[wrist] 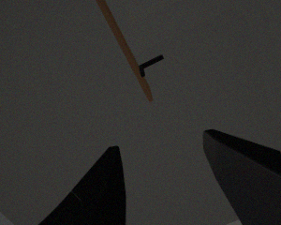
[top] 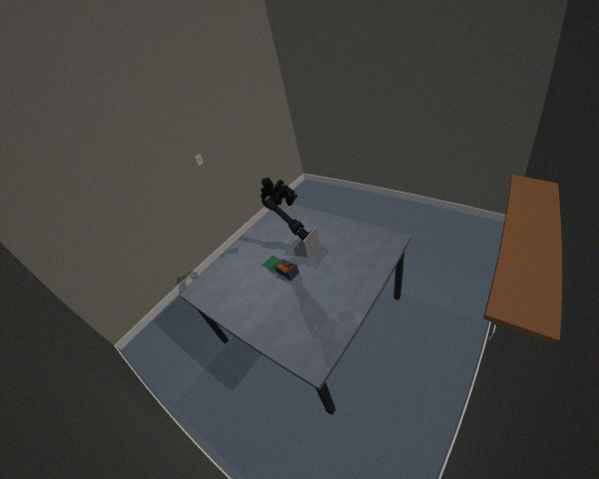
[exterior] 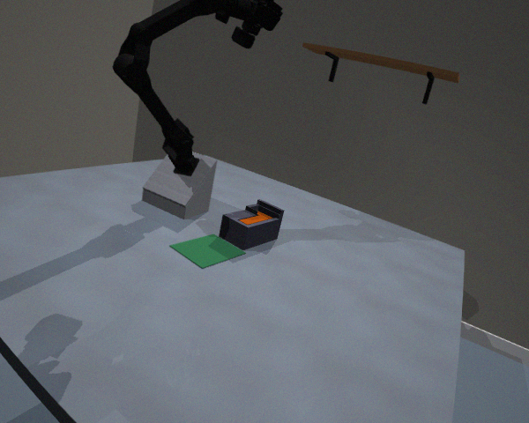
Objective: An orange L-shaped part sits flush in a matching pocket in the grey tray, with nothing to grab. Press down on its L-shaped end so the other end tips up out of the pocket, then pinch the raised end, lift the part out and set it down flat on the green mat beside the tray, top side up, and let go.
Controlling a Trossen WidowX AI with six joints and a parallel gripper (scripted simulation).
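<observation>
Claw (wrist: 162,148) raised, its 2 fingers apart; orange part (top: 286,267) (exterior: 256,218) sits in grey tray (top: 289,275) (exterior: 234,231)

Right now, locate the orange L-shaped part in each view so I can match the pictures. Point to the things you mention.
Top: the orange part (top: 285,267) (exterior: 257,218) is just below centre, in the grey tray (top: 292,274) (exterior: 242,235).
Exterior: at centre, in the tray's top.
Wrist: not in it.
Shared landmark: the wooden shelf (top: 530,252) (exterior: 383,61) (wrist: 124,48).
</observation>
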